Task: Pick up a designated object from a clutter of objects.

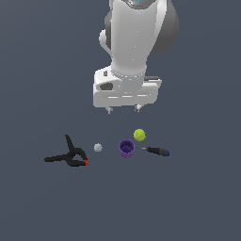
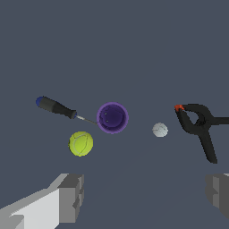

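Note:
The black-and-blue screwdriver (image 1: 157, 151) (image 2: 58, 107) lies flat on the grey floor, its thin shaft tip close to the purple cup (image 1: 126, 148) (image 2: 112, 117). A yellow-green tennis ball (image 1: 139, 135) (image 2: 81, 143) rests just behind the cup. A tiny grey ball (image 1: 98, 148) (image 2: 160, 130) sits to the cup's other side, and beyond it a black spring clamp (image 1: 70, 156) (image 2: 200, 127) with a red tip. My gripper (image 1: 123, 108) (image 2: 145, 194) hangs high above the clutter, open and holding nothing, its fingers (image 2: 71, 197) wide apart.
Only the plain dark grey floor (image 1: 188, 202) surrounds the items. The white arm body (image 1: 134, 42) rises behind the clutter in the exterior view.

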{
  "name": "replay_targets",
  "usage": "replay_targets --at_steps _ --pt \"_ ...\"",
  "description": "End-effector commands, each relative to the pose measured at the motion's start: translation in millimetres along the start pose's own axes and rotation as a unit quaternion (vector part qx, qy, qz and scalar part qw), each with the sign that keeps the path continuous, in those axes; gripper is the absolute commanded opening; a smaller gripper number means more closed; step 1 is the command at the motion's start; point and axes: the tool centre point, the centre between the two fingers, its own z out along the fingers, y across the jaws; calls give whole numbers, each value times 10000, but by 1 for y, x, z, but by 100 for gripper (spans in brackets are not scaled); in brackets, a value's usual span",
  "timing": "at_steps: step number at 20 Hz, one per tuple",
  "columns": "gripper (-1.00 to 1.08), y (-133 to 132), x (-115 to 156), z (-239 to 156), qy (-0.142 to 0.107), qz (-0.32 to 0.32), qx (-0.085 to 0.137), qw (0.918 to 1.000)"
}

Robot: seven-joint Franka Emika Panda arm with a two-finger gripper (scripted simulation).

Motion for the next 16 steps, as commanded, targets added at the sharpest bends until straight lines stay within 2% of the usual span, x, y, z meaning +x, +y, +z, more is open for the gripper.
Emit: replay_targets --at_steps 1,5,8,12,16 --pt "100 -5 5 10 1 -279 -13 9996" --pt "100 -16 14 31 7 -852 -34 9964" --pt "100 -26 22 50 14 -1358 -45 9907" --pt "100 -40 30 76 27 -2037 -48 9790" --pt "100 -56 37 102 45 -2708 -39 9626"
